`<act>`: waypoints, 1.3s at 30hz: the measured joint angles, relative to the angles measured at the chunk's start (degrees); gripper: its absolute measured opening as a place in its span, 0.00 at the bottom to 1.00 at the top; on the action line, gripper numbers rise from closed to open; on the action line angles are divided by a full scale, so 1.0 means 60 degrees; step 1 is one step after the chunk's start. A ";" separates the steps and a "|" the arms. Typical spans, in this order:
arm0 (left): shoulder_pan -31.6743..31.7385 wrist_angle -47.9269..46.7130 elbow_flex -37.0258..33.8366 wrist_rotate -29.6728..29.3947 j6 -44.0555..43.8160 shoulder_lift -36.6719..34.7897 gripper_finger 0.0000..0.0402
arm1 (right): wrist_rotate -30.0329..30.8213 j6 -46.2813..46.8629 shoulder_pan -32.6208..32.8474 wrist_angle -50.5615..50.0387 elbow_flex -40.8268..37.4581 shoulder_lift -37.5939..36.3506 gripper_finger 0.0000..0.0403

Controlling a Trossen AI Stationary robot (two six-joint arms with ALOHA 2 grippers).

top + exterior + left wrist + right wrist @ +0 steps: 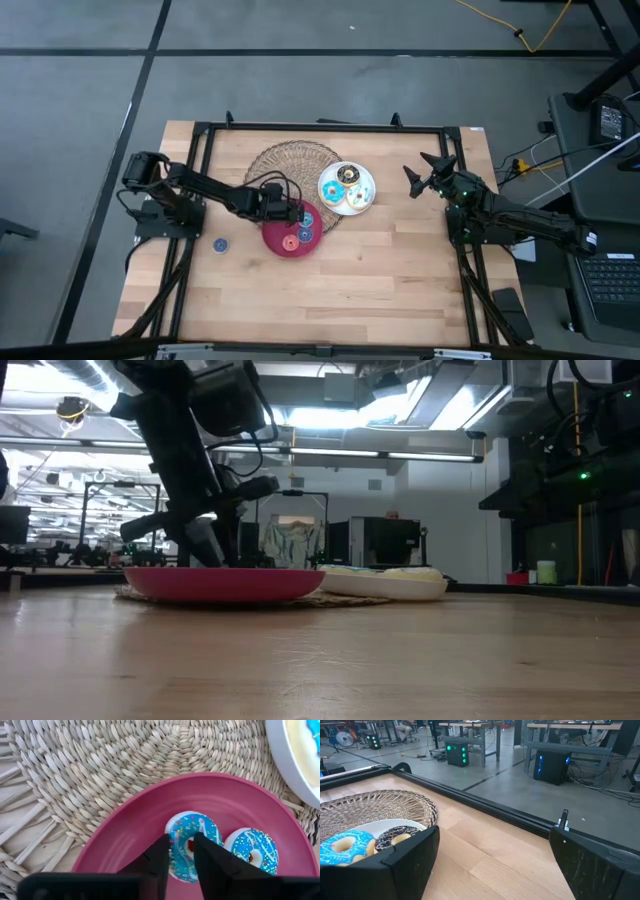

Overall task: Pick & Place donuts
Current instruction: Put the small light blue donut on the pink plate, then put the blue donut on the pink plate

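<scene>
From above, my left tool [291,213] reaches over the red plate [280,243], which lies partly on the wicker mat [285,160] on the counter [380,280]; small donuts [303,227] sit just under and ahead of it, one blue donut [220,244] lies well behind it on bare wood, and more fill the white plate [364,201] beyond; my right tool [426,176] hovers wide open, well apart from both plates; level with the counter, my left tool comes down into the red plate; at my left wrist, my fingers [155,862] are narrow, just over a blue sprinkled donut [192,837], another [255,851] just beside it; at my right wrist, the white plate's donuts lie ahead.
</scene>
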 joint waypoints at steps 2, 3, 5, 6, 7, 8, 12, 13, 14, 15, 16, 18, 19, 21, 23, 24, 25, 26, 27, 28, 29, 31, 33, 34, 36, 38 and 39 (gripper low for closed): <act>-0.0005 -0.0004 0.0000 -0.0001 0.0000 0.0000 0.25 | -0.0001 0.0000 -0.0004 -0.0003 0.0000 0.0000 0.93; -0.0007 -0.0004 0.0000 -0.0001 0.0000 0.0000 0.27 | 0.0002 0.0000 -0.0004 -0.0004 0.0000 0.0000 0.93; -0.0007 0.0000 0.0000 -0.0004 0.0000 0.0000 0.33 | 0.0000 0.0000 0.0000 -0.0001 0.0000 0.0000 0.93; -0.0007 0.0000 0.0000 -0.0004 0.0000 -0.0004 0.36 | 0.0000 0.0000 -0.0003 0.0000 0.0000 0.0000 0.93; -0.0007 0.0024 0.0000 -0.0004 0.0000 -0.0004 0.39 | 0.0001 0.0000 -0.0002 -0.0004 0.0000 0.0000 0.93; -0.0007 0.0059 0.0000 0.0005 0.0001 -0.0020 0.41 | 0.0001 0.0000 -0.0002 0.0000 0.0000 0.0000 0.93; -0.0007 0.0067 0.0038 0.0014 0.0004 -0.0117 0.50 | -0.0001 0.0000 -0.0002 -0.0002 0.0000 0.0000 0.93; -0.0007 0.0016 0.0035 0.0025 0.0000 -0.0177 0.51 | -0.0001 0.0000 -0.0004 0.0000 0.0000 0.0000 0.93; -0.0007 0.0028 0.0038 0.0023 -0.0001 -0.0226 0.52 | 0.0000 0.0000 -0.0002 0.0000 0.0000 0.0000 0.93; -0.0007 0.0052 0.0044 0.0022 -0.0020 -0.0268 0.53 | 0.0002 0.0000 -0.0001 -0.0001 0.0000 0.0000 0.93; -0.0007 -0.0011 0.0043 0.0025 -0.0039 -0.0322 0.54 | 0.0000 0.0000 0.0000 -0.0001 0.0000 0.0000 0.93; -0.0008 -0.0083 0.0040 0.0028 -0.0058 -0.0473 0.54 | 0.0000 0.0000 -0.0003 -0.0003 0.0000 0.0000 0.93; -0.0031 -0.0092 0.0040 0.0032 -0.0062 -0.0568 0.54 | 0.0002 0.0000 0.0000 0.0000 0.0000 0.0000 0.93; -0.0110 -0.0237 0.0040 0.0039 -0.0062 -0.0787 0.54 | -0.0001 0.0000 -0.0004 -0.0003 0.0000 0.0000 0.93; -0.0240 -0.0457 0.0040 0.0050 -0.0019 -0.1030 0.54 | -0.0001 0.0000 -0.0002 -0.0002 0.0000 0.0000 0.93; -0.0332 -0.0599 0.0040 0.0089 -0.0018 -0.1181 0.54 | -0.0001 0.0000 0.0000 -0.0003 -0.0001 0.0000 0.93; -0.0425 -0.0837 0.0040 0.0120 -0.0021 -0.1341 0.54 | 0.0002 0.0000 -0.0002 -0.0002 0.0000 -0.0002 0.93; -0.0523 -0.1068 0.0040 0.0145 -0.0027 -0.1501 0.54 | -0.0001 0.0000 -0.0003 -0.0001 0.0000 -0.0004 0.93; -0.0643 -0.1315 0.0040 0.0165 -0.0083 -0.1654 0.54 | 0.0000 0.0000 -0.0002 -0.0004 -0.0001 0.0000 0.93; -0.0769 -0.1620 0.0040 0.0185 -0.0171 -0.1801 0.54 | 0.0002 0.0000 0.0000 0.0000 0.0000 -0.0002 0.93; -0.0912 -0.1976 0.0040 0.0223 -0.0279 -0.1966 0.54 | -0.0001 0.0000 -0.0004 0.0000 0.0000 -0.0004 0.93; -0.1222 -0.2620 0.0040 0.0232 -0.0512 -0.2313 0.54 | -0.0001 0.0000 -0.0003 0.0000 0.0000 -0.0004 0.93; -0.1562 -0.3234 0.0040 0.0225 -0.0740 -0.2619 0.54 | 0.0001 0.0000 -0.0002 -0.0001 -0.0001 -0.0001 0.93; -0.1714 -0.3544 0.0040 0.0229 -0.0833 -0.2778 0.54 | -0.0001 0.0000 0.0000 -0.0004 0.0000 -0.0004 0.93; -0.2028 -0.4094 0.0040 0.0234 -0.1017 -0.3071 0.54 | 0.0002 0.0000 -0.0001 -0.0004 -0.0002 -0.0004 0.93; -0.2349 -0.4607 0.0040 0.0289 -0.1159 -0.3305 0.54 | 0.0002 0.0000 0.0000 0.0000 0.0000 -0.0004 0.93; -0.2510 -0.4819 0.0040 0.0333 -0.1224 -0.3427 0.54 | -0.0001 0.0000 -0.0003 -0.0004 0.0000 0.0000 0.93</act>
